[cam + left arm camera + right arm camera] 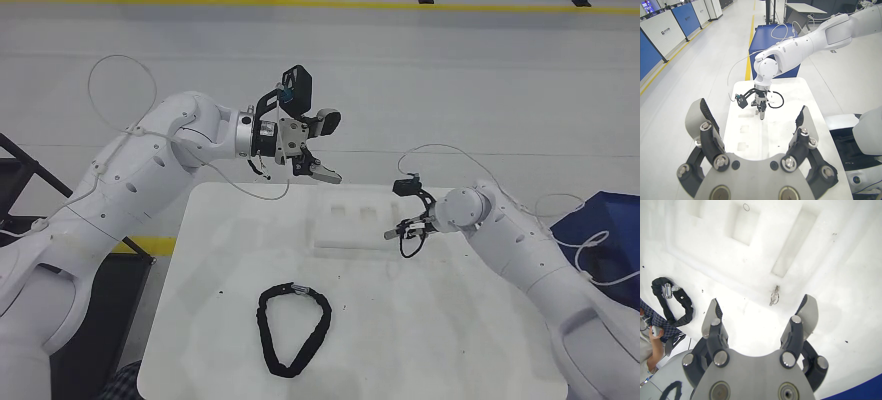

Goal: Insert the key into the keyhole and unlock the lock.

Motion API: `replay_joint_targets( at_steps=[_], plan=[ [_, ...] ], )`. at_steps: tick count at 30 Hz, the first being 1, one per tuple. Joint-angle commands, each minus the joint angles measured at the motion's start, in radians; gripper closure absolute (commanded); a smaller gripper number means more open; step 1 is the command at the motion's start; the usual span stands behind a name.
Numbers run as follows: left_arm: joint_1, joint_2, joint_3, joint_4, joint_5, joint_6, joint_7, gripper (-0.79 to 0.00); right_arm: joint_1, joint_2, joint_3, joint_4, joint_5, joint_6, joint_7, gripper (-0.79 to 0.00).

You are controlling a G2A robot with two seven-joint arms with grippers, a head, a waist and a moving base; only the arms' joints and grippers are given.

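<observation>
Table (420,330) | key (774,297) tiny, faint | left end effector (753,104) wide | right end effector (761,298) wide

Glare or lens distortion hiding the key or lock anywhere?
Right wrist view: table blown out, tray recesses faint, yet the key reads dark at the tray's edge; glint on the cylinder of the chain lock. Top view: even light, chain lock contrasts well, key too small to tell. Left wrist view: wide-angle bowing of the table edges, recesses barely visible.
</observation>
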Motion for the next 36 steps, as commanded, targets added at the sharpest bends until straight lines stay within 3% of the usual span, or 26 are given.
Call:
replay_joint_targets(
  at_steps=[1, 6, 9, 32, 36],
  plan=[
    [0.000, 0.000, 0.000, 0.000, 0.000, 0.000, 0.000, -0.785, 0.001, -0.005, -0.001, 0.006, -0.004, 0.004, 0.002, -0.523],
    [0.000, 0.000, 0.000, 0.000, 0.000, 0.000, 0.000, -0.785, 0.002, -0.017, 0.000, 0.025, -0.013, 0.024, 0.010, -0.446],
    [0.000, 0.000, 0.000, 0.000, 0.000, 0.000, 0.000, -0.785, 0.002, -0.022, 0.003, 0.037, -0.016, 0.031, 0.012, -0.342],
    [0.000, 0.000, 0.000, 0.000, 0.000, 0.000, 0.000, -0.785, 0.014, -0.068, 0.023, 0.141, -0.024, 0.033, 0.037, -0.197],
    [0.000, 0.000, 0.000, 0.000, 0.000, 0.000, 0.000, -0.785, 0.019, -0.077, 0.023, 0.158, -0.028, 0.030, 0.041, -0.114]
  ],
)
